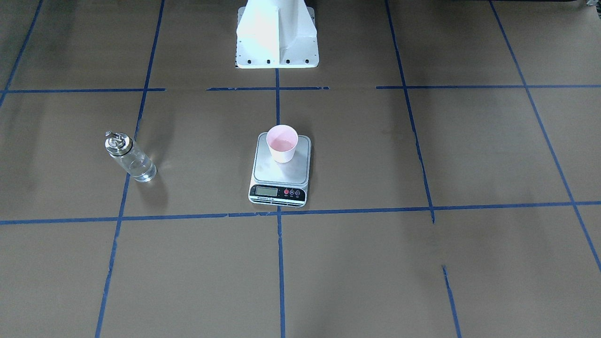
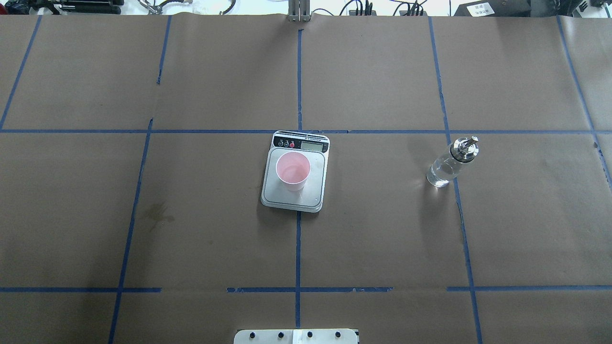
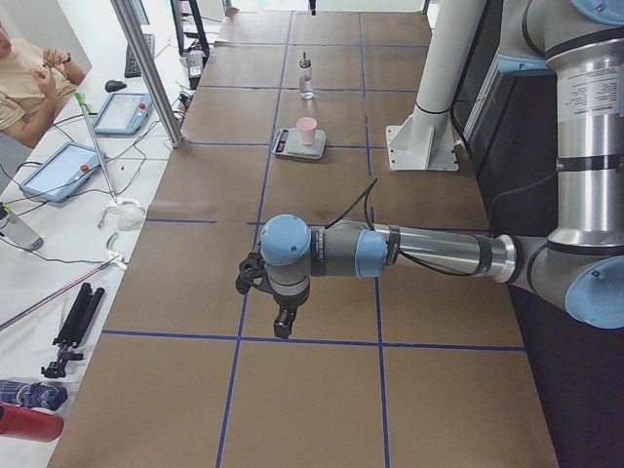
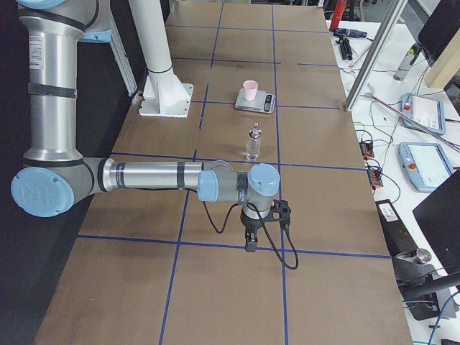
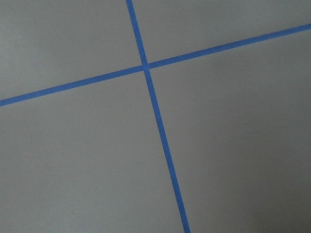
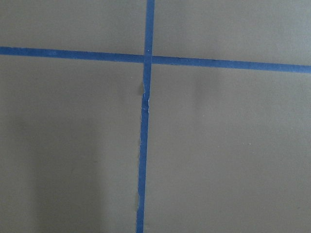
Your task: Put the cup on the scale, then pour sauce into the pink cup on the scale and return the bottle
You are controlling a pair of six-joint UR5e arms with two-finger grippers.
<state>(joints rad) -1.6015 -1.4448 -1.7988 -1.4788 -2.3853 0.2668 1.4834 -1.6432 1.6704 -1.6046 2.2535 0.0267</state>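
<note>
The pale pink cup (image 2: 293, 171) stands upright on the steel platform of the scale (image 2: 313, 198) at the table's middle; it also shows in the front view (image 1: 282, 143) on the scale (image 1: 278, 192). The clear glass bottle (image 2: 449, 162) with its silver spout cap stands upright on the paper on the robot's right side, and in the front view (image 1: 129, 156) it stands apart from the scale. Clear liquid fills its lower part. My left gripper (image 3: 283, 322) and my right gripper (image 4: 250, 242) show only in the side views, far from these things; I cannot tell whether they are open or shut.
Brown paper with blue tape lines (image 2: 299, 248) covers the table. The robot's white base (image 1: 277, 35) stands behind the scale. Both wrist views show only paper and tape crossings. An operator (image 3: 29, 78) sits beside tablets and cables on the far side bench.
</note>
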